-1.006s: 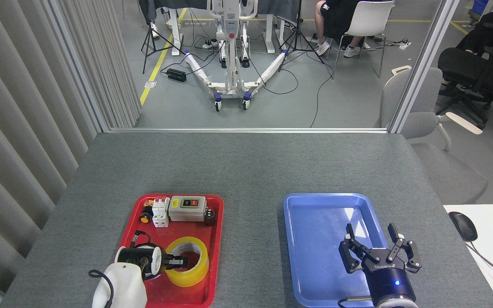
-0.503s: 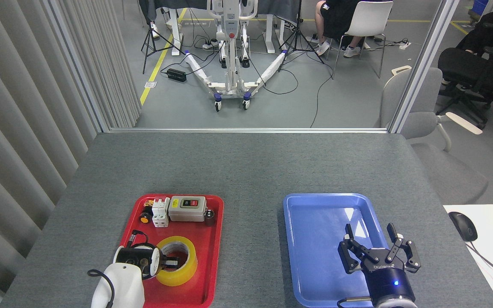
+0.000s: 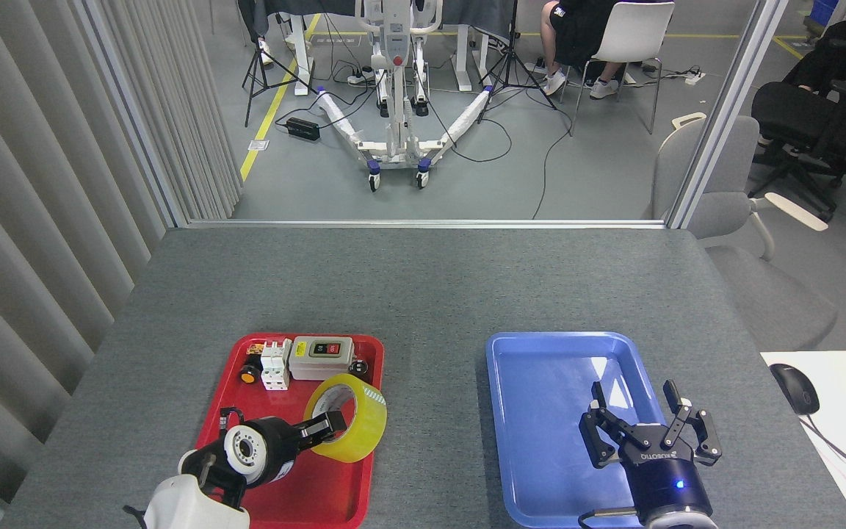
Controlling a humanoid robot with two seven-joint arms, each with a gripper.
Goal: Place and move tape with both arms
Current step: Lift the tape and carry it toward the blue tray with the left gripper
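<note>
Now the left black two-fingered gripper (image 3: 324,428) is clamped on the wall of the translucent yellow packing tape roll (image 3: 347,417), tilted above the red plastic tray (image 3: 298,499). It should carry it level toward the blue plastic tray (image 3: 533,353), where the right gripper (image 3: 651,430) waits, fingers spread. Half a second earlier the roll lay flat in the red tray.
</note>
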